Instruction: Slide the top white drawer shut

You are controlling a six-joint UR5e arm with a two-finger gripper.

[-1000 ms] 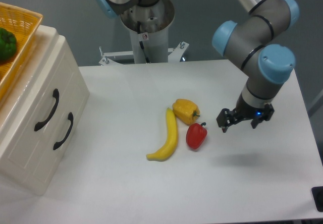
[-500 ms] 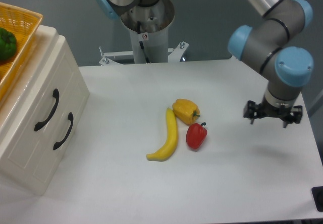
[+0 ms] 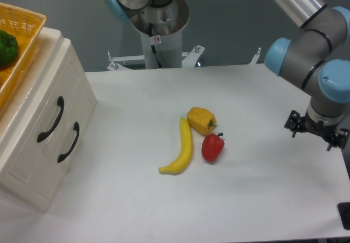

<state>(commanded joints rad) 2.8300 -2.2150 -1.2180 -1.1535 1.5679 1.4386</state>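
Tool [image 3: 317, 133] at table's right edge, downturned.

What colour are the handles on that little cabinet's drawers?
Black, against cream-white fronts. The top white drawer shows its curved handle clearly in the fixed camera view.

The cabinet [image 3: 38, 139] stands at the left edge of the bench [image 3: 136, 100]. The top white drawer [image 3: 46, 103] is above the lower drawer [image 3: 65, 150]. A basket [image 3: 16, 46] lies on the cabinet, with a green pepper [image 3: 7, 47] in it. Near the middle of the bench the banana [image 3: 180, 151] lies left of two peppers, one pepper [image 3: 201, 120] behind the other [image 3: 213, 147]. The tool [image 3: 317, 134] is over the right edge.
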